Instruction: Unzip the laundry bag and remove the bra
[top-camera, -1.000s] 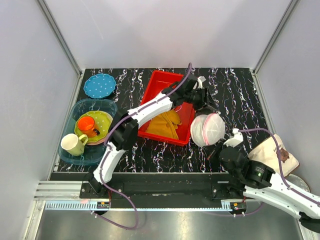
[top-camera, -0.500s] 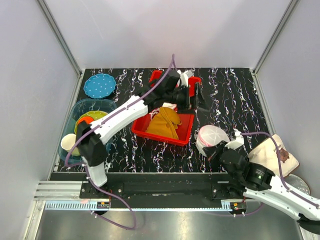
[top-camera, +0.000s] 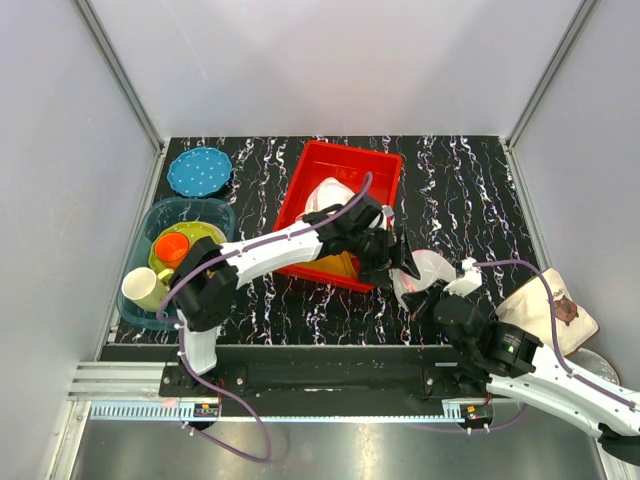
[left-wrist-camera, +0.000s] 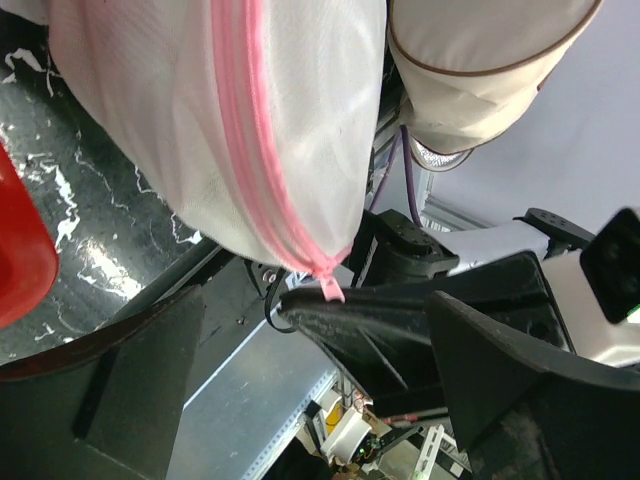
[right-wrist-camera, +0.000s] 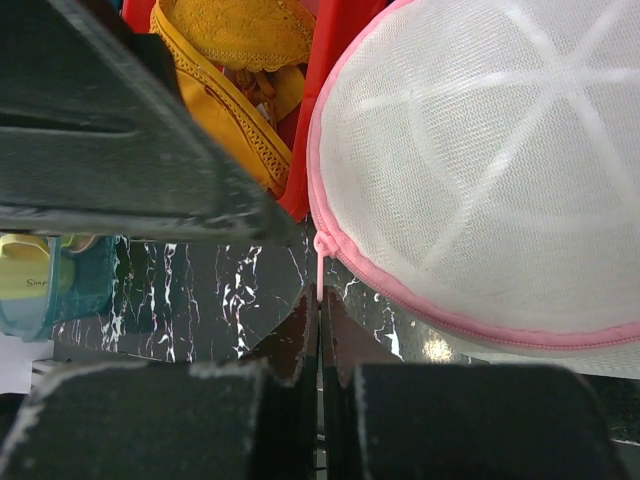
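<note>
The laundry bag (top-camera: 437, 268), a white mesh pouch with pink zipper edging, lies just right of the red bin (top-camera: 385, 160). My right gripper (top-camera: 425, 298) sits at the bag's near edge. In the right wrist view it (right-wrist-camera: 320, 300) is shut on the pink zipper pull (right-wrist-camera: 319, 272) below the bag (right-wrist-camera: 480, 170). My left gripper (top-camera: 400, 262) hangs open at the bag's left side. In the left wrist view its fingers (left-wrist-camera: 130, 380) stand wide either side of the pull (left-wrist-camera: 331, 290), touching nothing, and the bag (left-wrist-camera: 250, 120) looks white with pink edging. I do not see the bra plainly.
A mustard-yellow cloth (right-wrist-camera: 240, 60) and a pale white-pink piece (top-camera: 328, 195) lie in the red bin. At the left stands a blue tub (top-camera: 190, 205) with cups and plates, and behind it a blue plate (top-camera: 200, 171). A beige pouch (top-camera: 545, 305) lies at the right.
My left arm swung from the bin's far right corner back to the bag and its gripper opened. A pale piece now lies in the bin. The bag shifted toward the near edge.
</note>
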